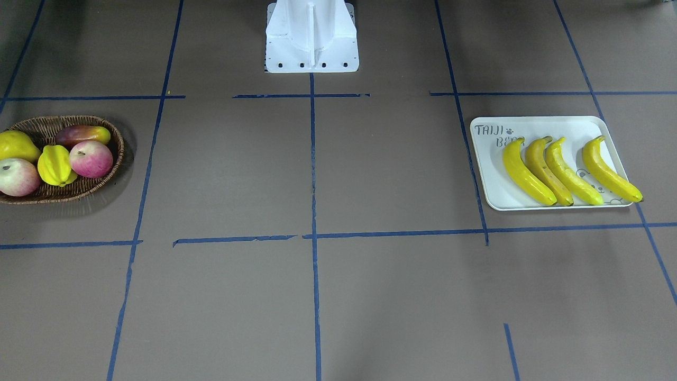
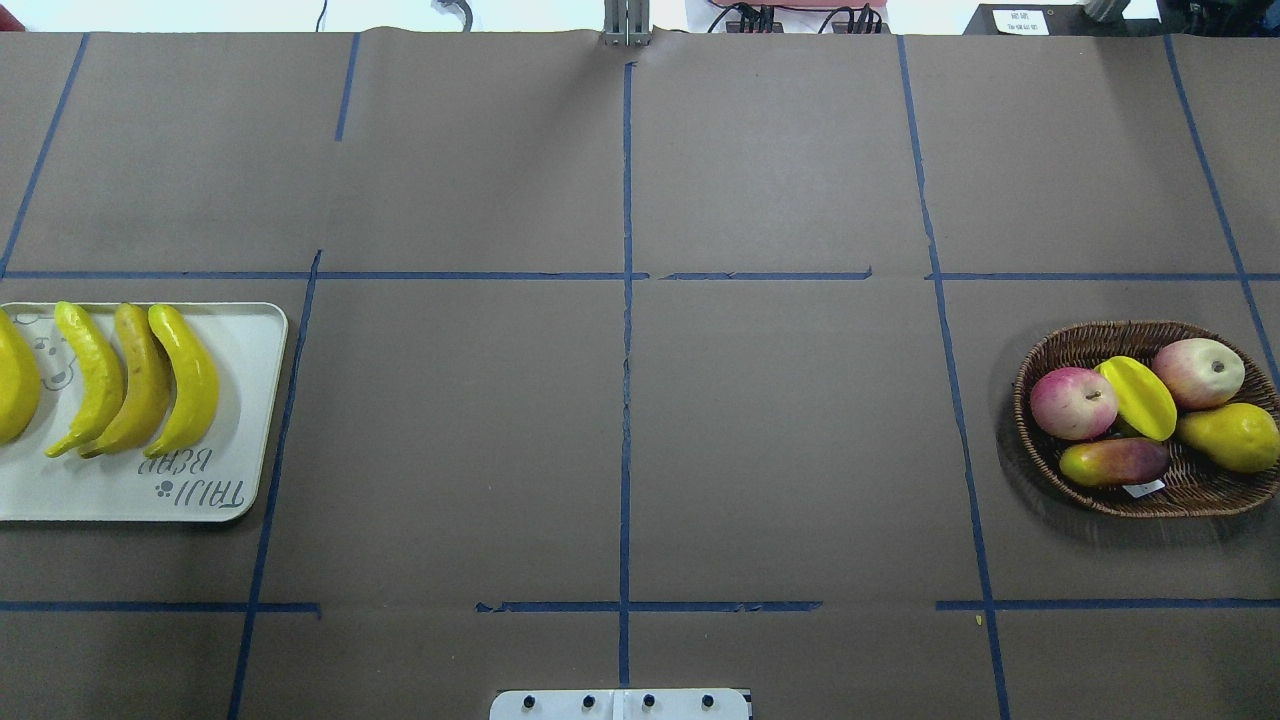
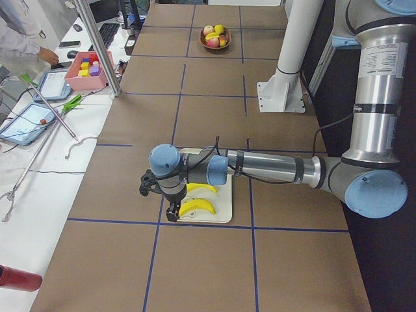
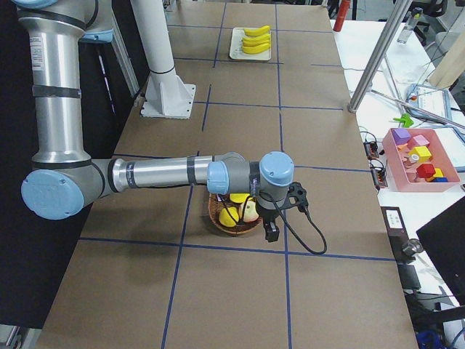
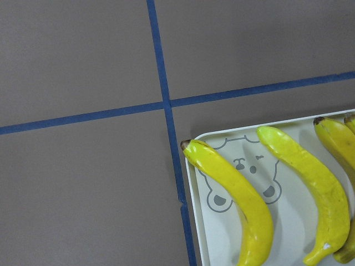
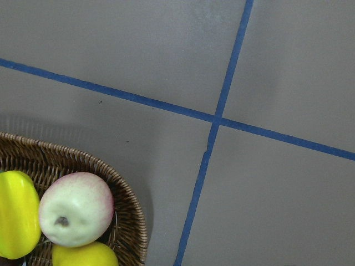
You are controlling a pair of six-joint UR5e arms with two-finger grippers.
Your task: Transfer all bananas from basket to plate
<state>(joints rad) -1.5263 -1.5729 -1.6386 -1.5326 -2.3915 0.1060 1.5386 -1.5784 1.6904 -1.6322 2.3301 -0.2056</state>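
Several yellow bananas (image 1: 547, 170) lie side by side on the white plate (image 1: 560, 127), which is at the left in the overhead view (image 2: 250, 400). The wicker basket (image 1: 79, 191) holds two apples, a starfruit (image 1: 54, 165), a pear and a mango, and no banana shows in it. My left gripper (image 3: 172, 211) hangs over the plate's outer end. My right gripper (image 4: 271, 233) hangs over the basket's (image 4: 216, 218) outer end. Both grippers show only in the side views, so I cannot tell whether they are open or shut. The left wrist view shows bananas (image 5: 238, 194) on the plate (image 5: 294, 244).
The white robot base (image 1: 312, 37) stands at mid table. Blue tape lines cross the brown tabletop. A metal pole (image 3: 97, 45), a pink bin of blocks (image 3: 88, 68) and tablets sit on the side bench, where an operator (image 3: 19, 39) stands.
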